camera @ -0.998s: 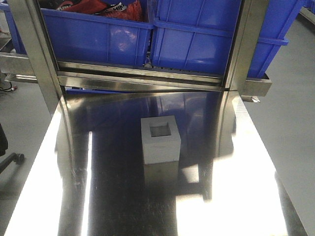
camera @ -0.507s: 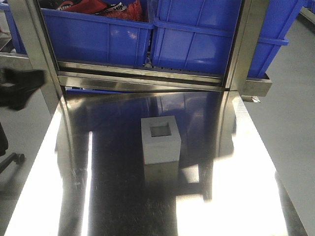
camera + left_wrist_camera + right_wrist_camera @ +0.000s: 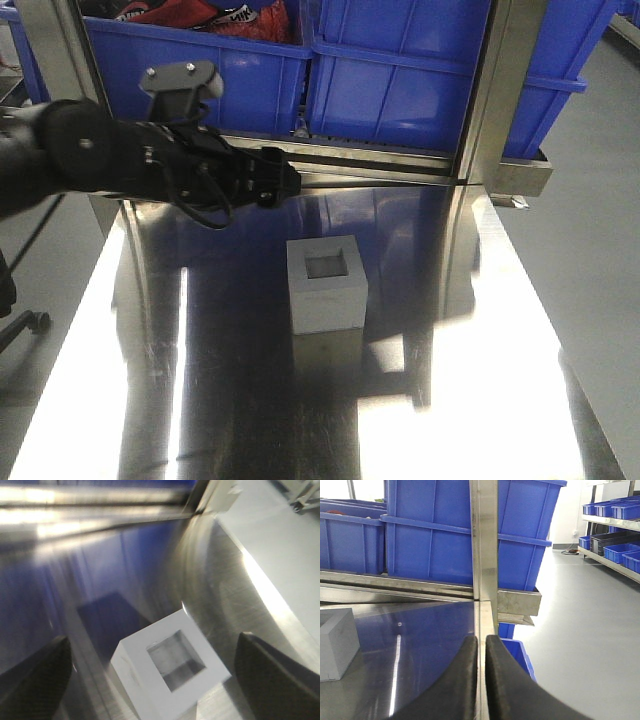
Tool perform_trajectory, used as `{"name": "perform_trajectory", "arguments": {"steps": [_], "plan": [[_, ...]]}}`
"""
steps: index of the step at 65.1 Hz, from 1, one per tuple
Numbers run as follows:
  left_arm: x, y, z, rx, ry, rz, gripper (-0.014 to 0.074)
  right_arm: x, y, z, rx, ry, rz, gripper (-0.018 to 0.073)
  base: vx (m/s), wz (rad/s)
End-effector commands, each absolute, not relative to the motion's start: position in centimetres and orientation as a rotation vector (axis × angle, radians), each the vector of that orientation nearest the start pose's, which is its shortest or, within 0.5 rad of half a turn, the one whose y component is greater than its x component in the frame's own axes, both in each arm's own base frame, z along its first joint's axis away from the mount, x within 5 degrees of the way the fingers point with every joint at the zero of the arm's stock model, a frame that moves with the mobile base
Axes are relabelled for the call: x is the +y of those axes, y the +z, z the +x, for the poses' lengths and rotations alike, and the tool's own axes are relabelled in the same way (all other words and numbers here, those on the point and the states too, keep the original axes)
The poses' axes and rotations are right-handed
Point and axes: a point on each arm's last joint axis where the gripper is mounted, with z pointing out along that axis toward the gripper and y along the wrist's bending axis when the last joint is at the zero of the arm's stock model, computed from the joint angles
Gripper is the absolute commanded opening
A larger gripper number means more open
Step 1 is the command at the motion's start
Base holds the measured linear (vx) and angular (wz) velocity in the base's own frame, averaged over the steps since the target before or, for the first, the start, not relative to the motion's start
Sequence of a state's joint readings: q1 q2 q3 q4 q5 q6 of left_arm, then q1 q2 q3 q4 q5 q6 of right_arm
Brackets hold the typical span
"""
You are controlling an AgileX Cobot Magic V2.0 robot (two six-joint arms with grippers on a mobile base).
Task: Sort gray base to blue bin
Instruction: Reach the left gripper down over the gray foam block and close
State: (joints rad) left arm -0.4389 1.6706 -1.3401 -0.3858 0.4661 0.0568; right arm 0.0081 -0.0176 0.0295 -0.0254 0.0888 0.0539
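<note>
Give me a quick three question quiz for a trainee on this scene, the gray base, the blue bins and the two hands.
1. True or false: the left hand is gripping the gray base.
2. The base's square recess faces: A up, B toward the blue bins, C down.
3. Fill in: the right hand is ____ (open or shut).

Key: 1 false, it is open and not touching the base. 2 A. 3 shut.
</note>
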Motion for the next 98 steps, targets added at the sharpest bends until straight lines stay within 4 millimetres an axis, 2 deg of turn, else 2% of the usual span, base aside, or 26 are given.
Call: {"name": "perform_trajectory", "arguments": {"steps": [1,20,43,53,98], "plan": [[-18.5,31.8,35.3,2.258,-0.627,0.175,0.0628,0.0,20.3,5.6,1.501,0.016,0.009,-0.0004,0.0,0.0],[-20.0,28.6,37.9,2.381,-0.674,0.074,0.0625,0.0,20.3,5.6,1.501,0.016,0.009,-0.0004,0.0,0.0],[-22.2,24.9,38.2,2.469,-0.707,0.064,0.0607,0.0,20.3,5.6,1.501,0.016,0.009,-0.0004,0.0,0.0],[-22.5,23.3,38.5,2.514,-0.707,0.051,0.0607,0.0,20.3,5.6,1.501,0.016,0.009,-0.0004,0.0,0.0],[-22.4,21.8,38.3,2.603,-0.67,0.09,0.0587,0.0,20.3,5.6,1.501,0.016,0.009,-0.0004,0.0,0.0]]}}
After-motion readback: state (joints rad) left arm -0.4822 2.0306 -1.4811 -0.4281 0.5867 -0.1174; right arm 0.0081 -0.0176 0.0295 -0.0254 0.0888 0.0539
